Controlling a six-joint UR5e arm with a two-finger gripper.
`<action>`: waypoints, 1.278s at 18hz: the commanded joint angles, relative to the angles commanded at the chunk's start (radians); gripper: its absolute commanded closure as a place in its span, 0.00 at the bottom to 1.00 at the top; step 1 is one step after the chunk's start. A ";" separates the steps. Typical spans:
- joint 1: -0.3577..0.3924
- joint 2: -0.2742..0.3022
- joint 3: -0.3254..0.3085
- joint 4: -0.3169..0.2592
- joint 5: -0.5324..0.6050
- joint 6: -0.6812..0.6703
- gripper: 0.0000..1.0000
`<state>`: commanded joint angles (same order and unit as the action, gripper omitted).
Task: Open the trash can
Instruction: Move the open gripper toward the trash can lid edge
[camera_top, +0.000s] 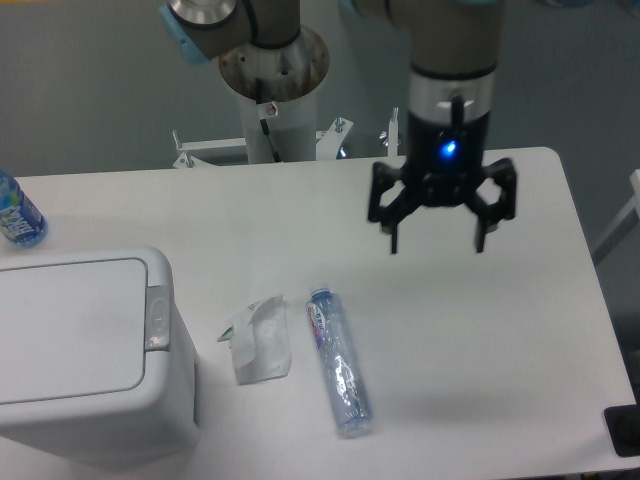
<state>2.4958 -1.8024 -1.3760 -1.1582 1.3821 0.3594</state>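
White trash can (85, 350) well left of open pincer (437, 241)

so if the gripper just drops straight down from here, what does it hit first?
Probably bare table. The open gripper points down with nothing under it; the lying bottle and trash can sit off to its side. Height is unclear.

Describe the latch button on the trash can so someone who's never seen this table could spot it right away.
Start at the big white trash can in the table's near left corner. Its flat lid is shut, and along the lid's right edge sits the latch button. It is a small grey upright tab, the only grey part on the white bin, facing the crumpled wrapper.
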 joint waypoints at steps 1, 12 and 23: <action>-0.002 0.000 0.000 -0.002 -0.003 -0.044 0.00; -0.041 -0.018 -0.006 0.003 -0.279 -0.316 0.00; -0.149 -0.052 -0.011 0.066 -0.273 -0.327 0.00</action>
<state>2.3471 -1.8546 -1.3867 -1.0922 1.1091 0.0322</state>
